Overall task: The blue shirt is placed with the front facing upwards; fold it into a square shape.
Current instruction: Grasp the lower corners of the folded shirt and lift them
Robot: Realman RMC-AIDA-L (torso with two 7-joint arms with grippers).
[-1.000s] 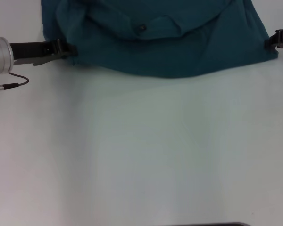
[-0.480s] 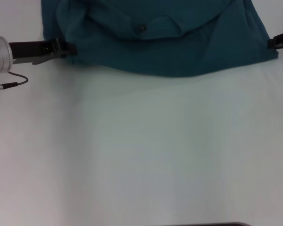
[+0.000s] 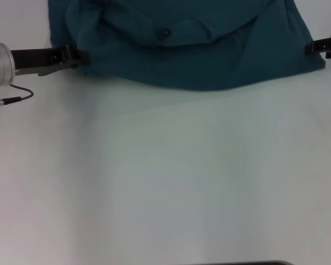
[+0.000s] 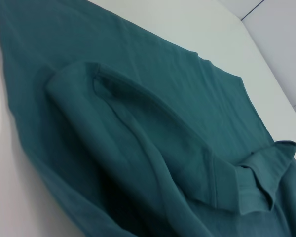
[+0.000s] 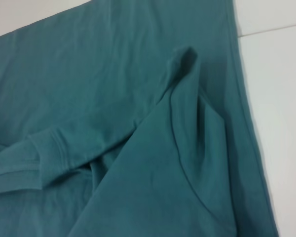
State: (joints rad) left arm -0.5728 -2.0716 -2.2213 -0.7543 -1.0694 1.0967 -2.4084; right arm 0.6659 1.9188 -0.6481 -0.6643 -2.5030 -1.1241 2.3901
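Both of my arms reach the blue shirt (image 3: 187, 49) from opposite sides at the far edge of the white table (image 3: 165, 176). From my head I see my left gripper (image 3: 80, 57) touching the shirt's near left corner and my right gripper (image 3: 314, 48) at its near right corner, but I cannot tell whether either is clenched on the cloth or released. This view shows the small dark neck label (image 3: 166, 32) and the curved neckline, with the shirt's near edge sagging in a shallow arc between my two grippers. My left wrist camera shows none of my fingers, only teal fabric with a sleeve (image 4: 153, 148) folded over the body. My right wrist camera likewise shows a hemmed sleeve (image 5: 44, 158) lying across wrinkled cloth, with bare table just beside it.
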